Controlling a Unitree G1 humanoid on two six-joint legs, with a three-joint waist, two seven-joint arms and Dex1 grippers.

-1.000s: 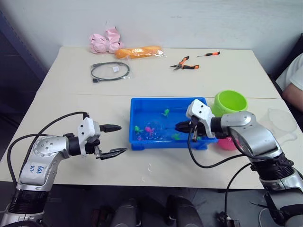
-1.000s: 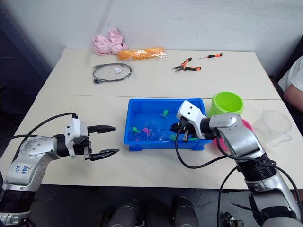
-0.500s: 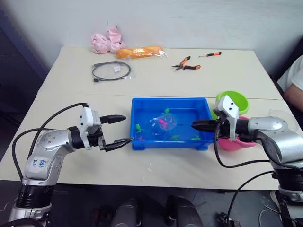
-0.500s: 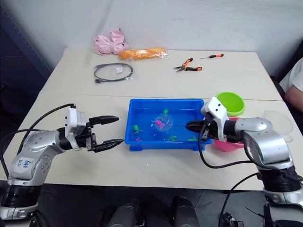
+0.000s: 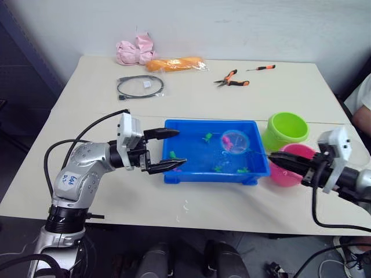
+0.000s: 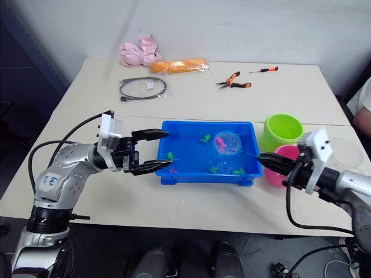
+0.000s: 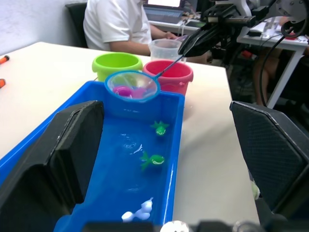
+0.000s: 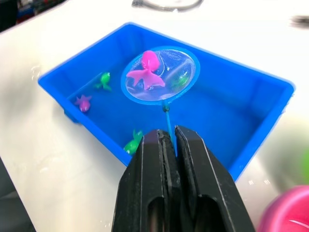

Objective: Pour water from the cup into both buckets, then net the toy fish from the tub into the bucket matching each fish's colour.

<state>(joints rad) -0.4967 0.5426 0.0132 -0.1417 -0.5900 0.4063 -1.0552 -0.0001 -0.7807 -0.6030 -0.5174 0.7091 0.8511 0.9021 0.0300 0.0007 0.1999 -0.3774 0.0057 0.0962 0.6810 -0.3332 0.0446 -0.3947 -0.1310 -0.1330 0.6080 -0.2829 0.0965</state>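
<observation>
Now the right gripper is clamped on the thin handle of the net, whose hoop hangs over the tub with 1 pink fish in the mesh. To land it well, I judge the hoop should stay level while it swings toward 4 o'clock, over the pink bucket beside the green bucket, and tip only once above that rim. The left gripper gapes wide and empty at the tub's 9 o'clock end, steadying nothing.

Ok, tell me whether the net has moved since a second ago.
Yes. The net, held in the right hand, has lifted out of the water and swung toward the tub's right end, nearer the pink bucket.
</observation>
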